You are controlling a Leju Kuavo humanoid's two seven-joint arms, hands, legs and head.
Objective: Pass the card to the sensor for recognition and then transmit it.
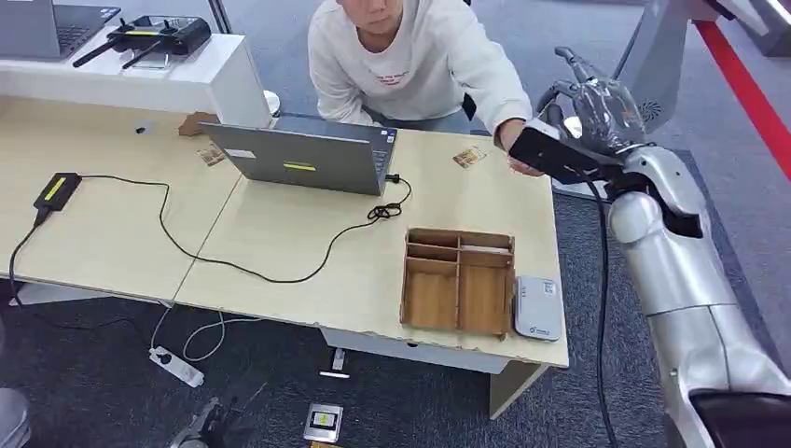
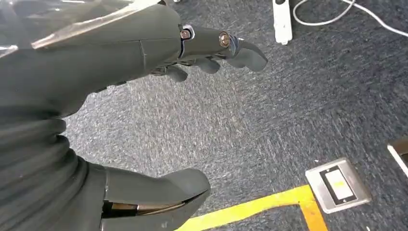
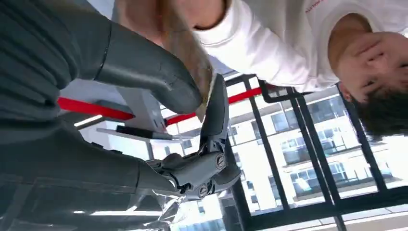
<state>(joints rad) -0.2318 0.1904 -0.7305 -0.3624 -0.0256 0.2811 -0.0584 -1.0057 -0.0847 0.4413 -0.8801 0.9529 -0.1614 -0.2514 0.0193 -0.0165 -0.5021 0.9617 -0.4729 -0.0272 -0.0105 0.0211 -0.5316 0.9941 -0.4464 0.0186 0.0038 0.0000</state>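
From my head view, my right robot hand (image 1: 597,107) is raised beyond the far right corner of the desk (image 1: 308,252), fingers pointing up, meeting the person's hand (image 1: 519,154). The white sensor (image 1: 538,307) lies at the near right edge of the desk, just beside the wooden tray (image 1: 459,280). Another card (image 1: 469,157) lies on the desk near the person's arm. To do this handover well, I judge I should keep thumb and finger firmly on the card until the person has gripped it, then open them and let the person take it.

At my left wrist, my left robot hand (image 2: 144,96) hangs over the grey carpet (image 2: 269,115), fingers apart and holding nothing.

At my right wrist, a thin pale card (image 3: 208,98) stands edge-on between my thumb and a dark finger, with the person's hand touching it from beyond. The pinch looks nearly closed; I cannot tell whether it still bears the card alone.
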